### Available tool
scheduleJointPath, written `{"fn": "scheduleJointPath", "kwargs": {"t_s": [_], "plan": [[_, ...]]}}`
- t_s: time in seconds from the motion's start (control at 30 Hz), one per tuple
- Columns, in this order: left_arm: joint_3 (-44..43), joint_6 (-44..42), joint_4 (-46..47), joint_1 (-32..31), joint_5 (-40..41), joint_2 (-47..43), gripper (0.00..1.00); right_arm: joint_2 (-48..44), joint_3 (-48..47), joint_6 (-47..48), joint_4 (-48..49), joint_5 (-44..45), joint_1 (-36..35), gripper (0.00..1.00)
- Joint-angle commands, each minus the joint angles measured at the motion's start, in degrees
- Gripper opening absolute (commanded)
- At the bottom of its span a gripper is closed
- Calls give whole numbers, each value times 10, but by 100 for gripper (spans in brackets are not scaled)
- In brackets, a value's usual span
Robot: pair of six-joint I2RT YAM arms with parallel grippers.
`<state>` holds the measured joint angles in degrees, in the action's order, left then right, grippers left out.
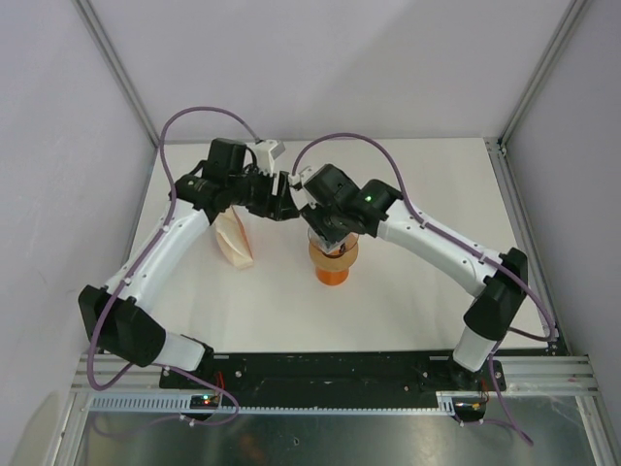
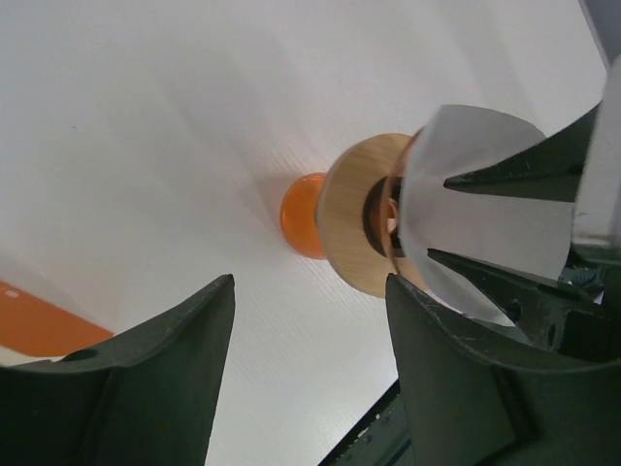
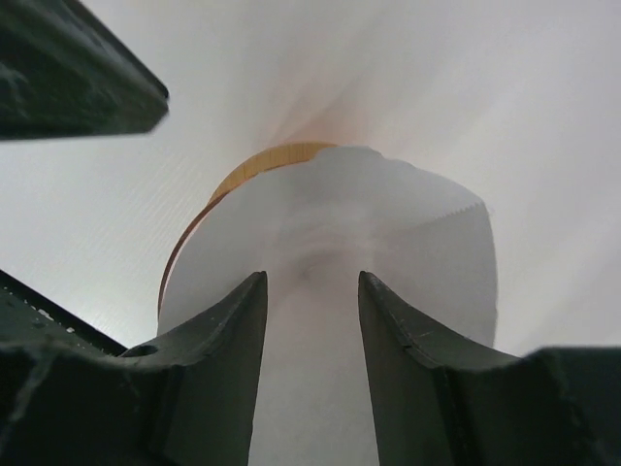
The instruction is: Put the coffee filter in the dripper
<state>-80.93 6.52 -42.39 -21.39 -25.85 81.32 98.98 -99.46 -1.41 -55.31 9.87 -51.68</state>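
Filter [image 3: 330,243] lying in the mouth of the dripper [image 3: 209,199] at mid-table, apparently seated: hence the right gripper [image 3: 312,282] above it has its jaws parted and pinches nothing, while the left gripper [image 2: 310,283], wide open and empty, stands just left, out of the way.

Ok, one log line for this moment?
coffee filter: in dripper | right gripper: open over filter | left gripper: open, empty
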Motion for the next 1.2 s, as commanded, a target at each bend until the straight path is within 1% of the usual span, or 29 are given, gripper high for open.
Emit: {"fn": "scheduleJointPath", "kwargs": {"t_s": [0.0, 0.13, 0.23, 0.37, 0.53, 0.63, 0.7, 0.87, 1.17], "plan": [[-4, 15, 16, -21, -33, -7, 67, -46, -7, 2, 27, 8, 2, 49], [-12, 15, 16, -40, -27, 1, 65, -60, 4, 2, 42, -8, 5, 51], [-12, 16, 17, -52, -12, 9, 65, -74, 12, -1, 54, -6, 6, 51], [-15, 20, 21, -58, 10, 15, 65, -115, 38, -7, 94, 9, 6, 51], [-19, 22, 27, -63, 18, 18, 68, -222, 140, -25, 215, 34, 6, 57], [-17, 26, 31, -67, 18, 23, 68, -259, 176, -55, 240, 100, 10, 58], [-17, 28, 35, -68, 17, 27, 68, -258, 186, -69, 234, 108, 18, 61], [-15, 32, 40, -70, 17, 34, 67, -227, 197, -84, 213, 76, 33, 64], [13, 30, 46, -73, 13, 37, 66, -202, 253, -96, 237, 12, 75, 61]]}}
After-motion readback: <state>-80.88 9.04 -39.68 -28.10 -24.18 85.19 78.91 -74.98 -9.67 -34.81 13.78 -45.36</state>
